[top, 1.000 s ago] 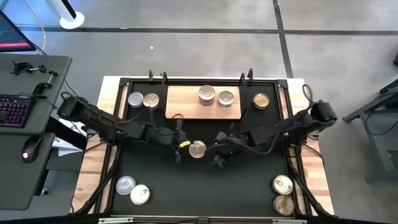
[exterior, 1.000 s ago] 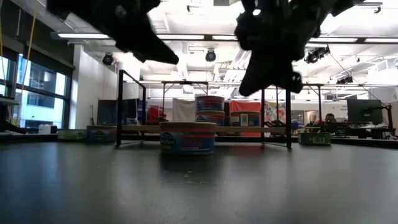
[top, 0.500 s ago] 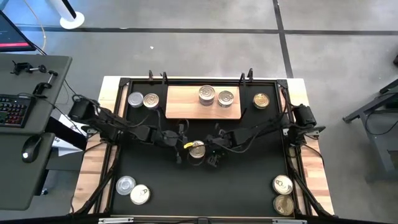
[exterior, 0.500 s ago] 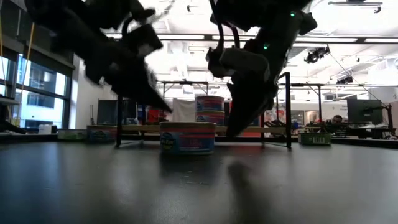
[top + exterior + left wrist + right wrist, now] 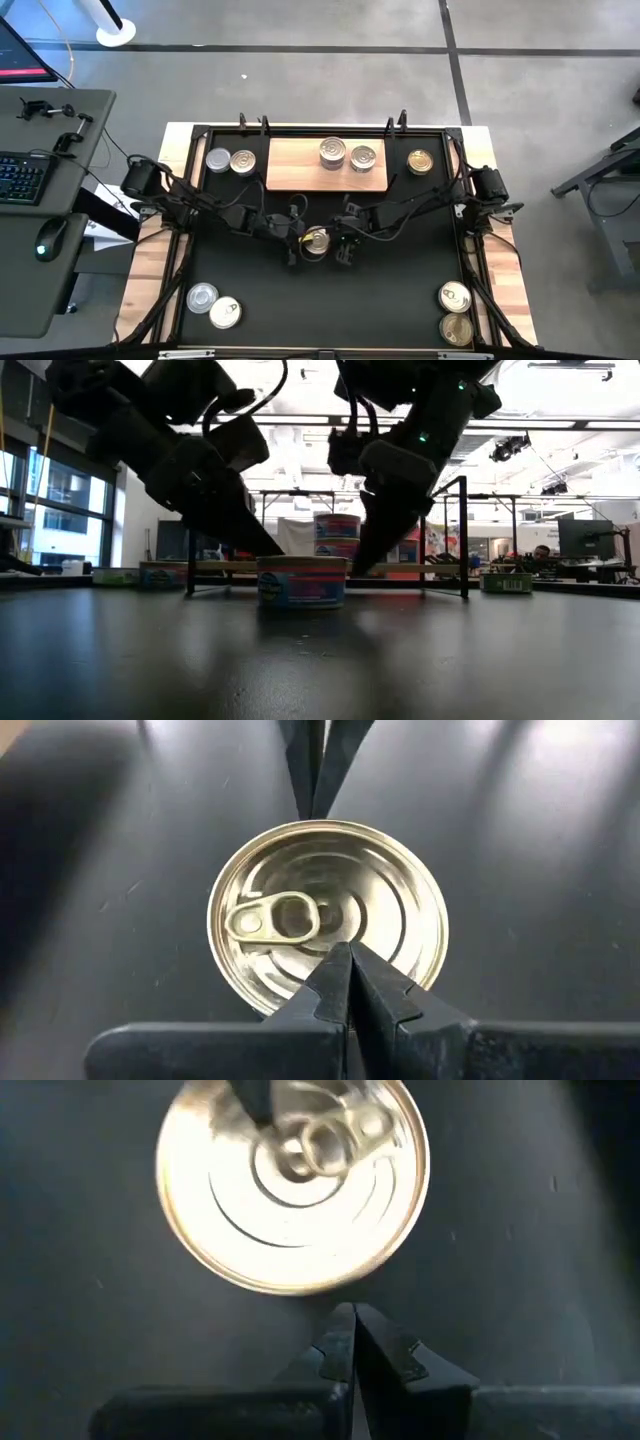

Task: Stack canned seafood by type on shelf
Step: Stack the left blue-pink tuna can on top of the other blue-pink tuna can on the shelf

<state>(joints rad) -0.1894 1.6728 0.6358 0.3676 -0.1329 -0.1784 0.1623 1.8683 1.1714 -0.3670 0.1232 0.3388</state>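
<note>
A round tin of the canned seafood (image 5: 316,241) with a gold pull-tab lid (image 5: 325,915) stands on its base in the middle of the black mat. My left gripper (image 5: 297,238) is shut, its tip at the tin's left top rim (image 5: 272,557). My right gripper (image 5: 339,244) is shut, its tip low beside the tin's right wall (image 5: 345,575). On the shelf (image 5: 295,165), the pale wood board at the far side, stand more tins (image 5: 333,152) (image 5: 363,158). My left gripper slants down from the table's left with its shut fingertips (image 5: 342,960) over the lid's rim (image 5: 300,1005); whether they touch it I cannot tell. My right gripper slants down from the table's right, its shut fingertips (image 5: 345,1315) just off the tin's rim (image 5: 300,1292); touching or not, I cannot tell.
Two tins (image 5: 230,160) stand left of the shelf and one (image 5: 421,161) right of it. Two more (image 5: 214,305) sit at the mat's near left corner, two (image 5: 455,312) at its near right. A black frame (image 5: 190,535) edges the mat.
Both grippers have come down and drawn in on the middle tin, the left from the table's left, the right from the table's right, and the right has rolled about its own line. Both stayed shut. The tin has kept its place.
</note>
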